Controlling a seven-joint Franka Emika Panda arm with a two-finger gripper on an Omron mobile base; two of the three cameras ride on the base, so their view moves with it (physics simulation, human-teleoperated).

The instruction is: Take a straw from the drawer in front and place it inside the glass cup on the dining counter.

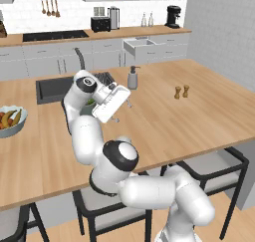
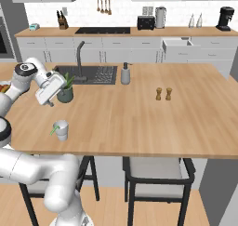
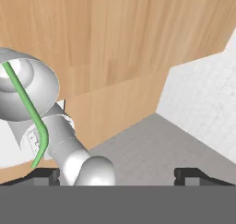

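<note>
The glass cup (image 2: 61, 130) stands upright on the light wood dining counter (image 2: 139, 113) near its front left edge. The green straw (image 2: 55, 129) leans inside the cup, its bent top hanging over the rim. In the hand view the cup (image 3: 32, 82) is at the left with the straw (image 3: 26, 101) running across its mouth. My gripper (image 2: 50, 103) hovers above and behind the cup, apart from it, open with nothing between its fingers (image 3: 46, 174). In the left base view the gripper (image 1: 115, 118) points down over the counter (image 1: 199, 116). The drawer (image 2: 177, 44) stands pulled out at the back cabinets.
A dark sink (image 2: 93, 75) with tap, a plant pot (image 2: 65, 94) and a grey soap bottle (image 2: 125, 74) sit behind the gripper. Two small shakers (image 2: 163, 94) stand mid-counter. A fruit bowl (image 1: 10, 120) is at the left. Stools (image 2: 155, 171) line the near edge.
</note>
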